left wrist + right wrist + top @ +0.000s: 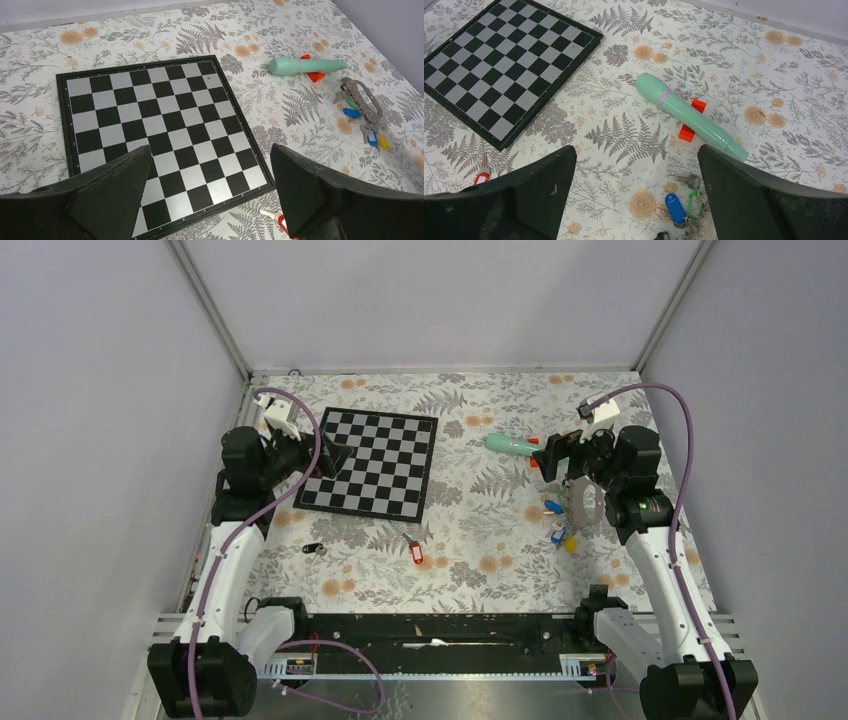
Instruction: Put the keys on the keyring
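Both grippers hung wide open and held nothing: the left gripper [210, 150] above the chessboard [372, 462], the right gripper [635, 150] near the teal tube [512, 445]. The keyring [364, 100] lay at about four o'clock from that tube, with blue [674, 207], green [694, 197] and yellow [384, 142] keys bunched against it; whether they were threaded could not be told. Two keys lay well apart from it: a red-tagged key [416, 553] at five o'clock from the board and a black-tagged key [313, 549] at seven o'clock. The step in hand looked like a first pickup. It would go best if the left arm pinched a loose key by its plastic tag, leaving the metal hole free, while the right arm steadied the ring by its wire.
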Robot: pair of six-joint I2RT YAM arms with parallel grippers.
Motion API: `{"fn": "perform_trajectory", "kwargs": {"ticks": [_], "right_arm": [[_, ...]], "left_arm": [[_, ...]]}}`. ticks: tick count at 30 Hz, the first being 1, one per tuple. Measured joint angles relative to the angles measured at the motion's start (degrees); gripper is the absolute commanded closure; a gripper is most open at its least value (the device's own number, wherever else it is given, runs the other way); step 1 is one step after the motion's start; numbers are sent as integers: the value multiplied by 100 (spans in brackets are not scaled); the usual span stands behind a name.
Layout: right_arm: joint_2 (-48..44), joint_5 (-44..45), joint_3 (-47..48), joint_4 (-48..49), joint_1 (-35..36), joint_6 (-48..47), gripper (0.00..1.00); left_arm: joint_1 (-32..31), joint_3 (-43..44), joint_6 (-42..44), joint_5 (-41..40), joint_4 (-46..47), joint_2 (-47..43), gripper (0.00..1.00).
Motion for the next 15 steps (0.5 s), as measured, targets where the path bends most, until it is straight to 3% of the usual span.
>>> {"fn": "perform_trajectory", "kwargs": {"ticks": [15], "right_arm": [[-4,-7,-13,0,-46,-33,1]], "left_arm": [[0,-57,-37,-122,33,0,1]]}}
